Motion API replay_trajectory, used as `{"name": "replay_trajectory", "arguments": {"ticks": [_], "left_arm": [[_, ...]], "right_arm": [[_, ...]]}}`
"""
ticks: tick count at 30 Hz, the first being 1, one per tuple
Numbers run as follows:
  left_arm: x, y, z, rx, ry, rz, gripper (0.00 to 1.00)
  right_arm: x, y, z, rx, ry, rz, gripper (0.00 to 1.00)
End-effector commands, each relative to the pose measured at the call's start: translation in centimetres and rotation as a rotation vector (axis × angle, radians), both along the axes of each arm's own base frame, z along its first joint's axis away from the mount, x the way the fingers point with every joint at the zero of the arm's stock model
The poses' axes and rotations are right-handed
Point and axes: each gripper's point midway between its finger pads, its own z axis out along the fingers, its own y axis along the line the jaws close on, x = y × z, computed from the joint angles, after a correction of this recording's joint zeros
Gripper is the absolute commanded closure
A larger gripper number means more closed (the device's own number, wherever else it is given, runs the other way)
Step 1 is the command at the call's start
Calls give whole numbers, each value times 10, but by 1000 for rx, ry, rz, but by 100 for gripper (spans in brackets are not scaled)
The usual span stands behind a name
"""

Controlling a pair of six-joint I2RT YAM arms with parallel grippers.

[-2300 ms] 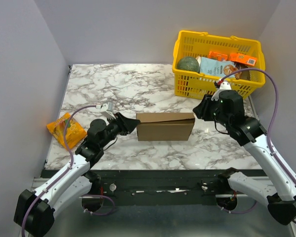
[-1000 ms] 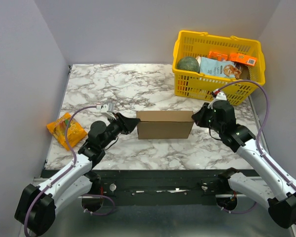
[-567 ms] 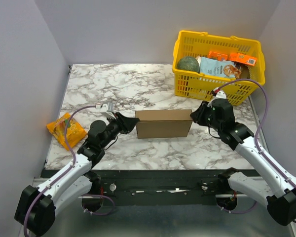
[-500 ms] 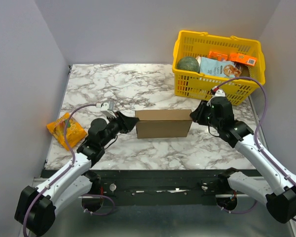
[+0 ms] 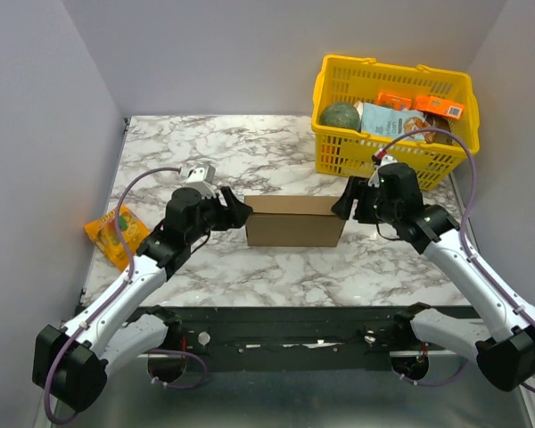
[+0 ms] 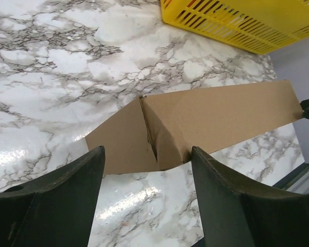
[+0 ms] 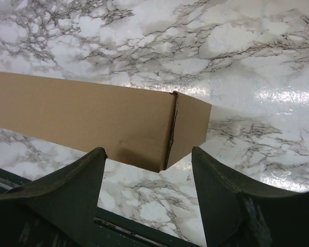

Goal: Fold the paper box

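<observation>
The paper box (image 5: 294, 220) is a closed brown cardboard box lying lengthwise on the marble table, between my two arms. My left gripper (image 5: 234, 212) is open at its left end. In the left wrist view the box (image 6: 216, 118) lies beyond the left gripper (image 6: 147, 150), whose jaws stand wide with the box's near end between their tips. My right gripper (image 5: 343, 201) is open at the box's right end. In the right wrist view the box's end corner (image 7: 188, 128) sits just past the right gripper (image 7: 148, 150), untouched.
A yellow plastic basket (image 5: 374, 156) with groceries stands at the back right, close behind the right arm; its wall shows as the basket (image 6: 237, 23) in the left wrist view. An orange snack packet (image 5: 116, 234) lies near the table's left edge.
Both grippers have opened at the box's ends. The left arm has moved only a little. The box has slid slightly left.
</observation>
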Motion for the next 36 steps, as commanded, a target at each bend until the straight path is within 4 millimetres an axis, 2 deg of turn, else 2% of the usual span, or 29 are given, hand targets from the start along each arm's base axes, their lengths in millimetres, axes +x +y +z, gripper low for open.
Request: {"name": "replay_trajectory", "arguments": {"ticks": [1,7,11,13,16,29,31,33,36], "left_arm": [[-4,23,-21,173,78,33,23],[-5,19,-4,146,63,14,26],[-7,11,-3,118,83,-17,42],[-8,11,-2,110,81,-14,46],[-9,12,0,106,73,-12,52],[-14,9,-2,99,105,-32,75],[-15,9,-6,101,116,-33,76],[-18,12,-14,114,134,-27,82],[-21,22,-26,152,154,5,82]], "right_arm": [[-8,2,17,71,-4,38,21],[-6,-4,26,113,-25,34,20],[-5,-4,19,128,-13,42,22],[-6,-2,14,136,-5,49,28],[-8,1,6,154,12,62,33],[-10,0,-12,148,38,54,36],[-11,1,-15,153,44,59,37],[-11,0,-17,151,48,56,37],[-11,1,-18,151,47,57,37]]}}
